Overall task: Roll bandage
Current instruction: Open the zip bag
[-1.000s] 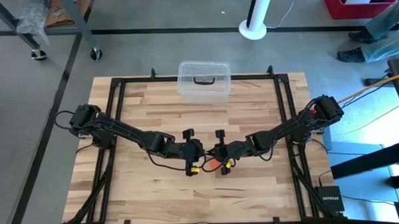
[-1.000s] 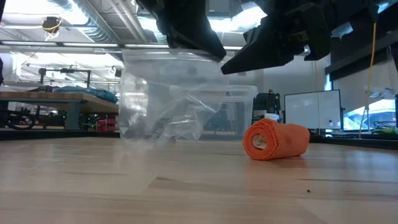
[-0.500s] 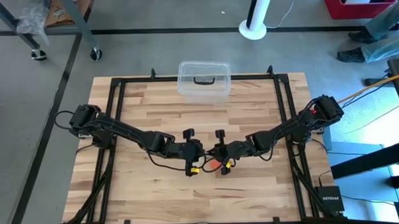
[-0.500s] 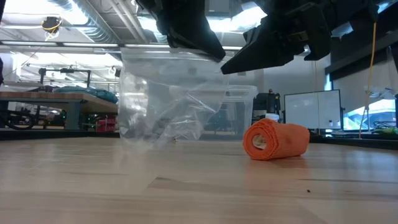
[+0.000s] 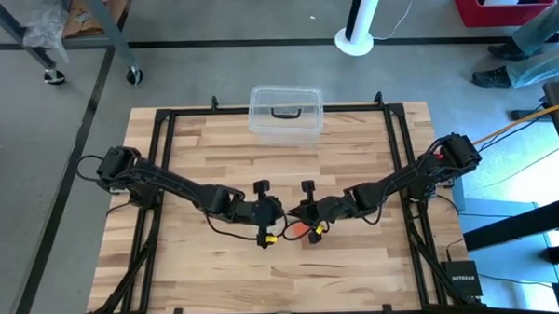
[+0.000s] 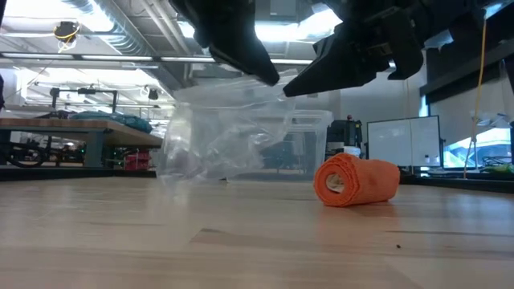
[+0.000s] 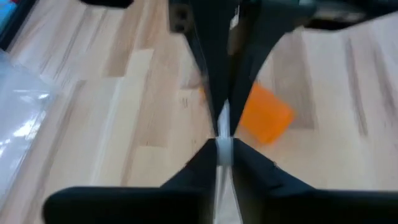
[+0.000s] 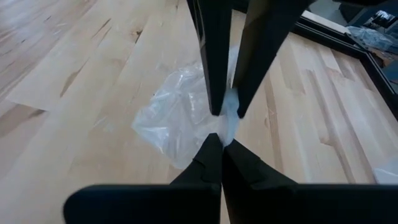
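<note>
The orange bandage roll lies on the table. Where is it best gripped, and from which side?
Probably across the round middle of the bandage roll, coming from above, one finger on each long side: it lies on its side on the table, curved wall free. First the left gripper or right gripper, both shut on the clear plastic, must let go.

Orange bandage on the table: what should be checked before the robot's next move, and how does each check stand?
1. Bandage rolled up: ok, it lies as a roll on the table.
2. Bandage free of both grippers: ok, nothing touches it.
3. Left gripper pinching the clear plastic wrapper: ok.
4. Right gripper shut on the same wrapper: ok.
5. Wrapper hanging clear of the table: cannot tell.
6. Roll's loose end tucked in: cannot tell.
</note>
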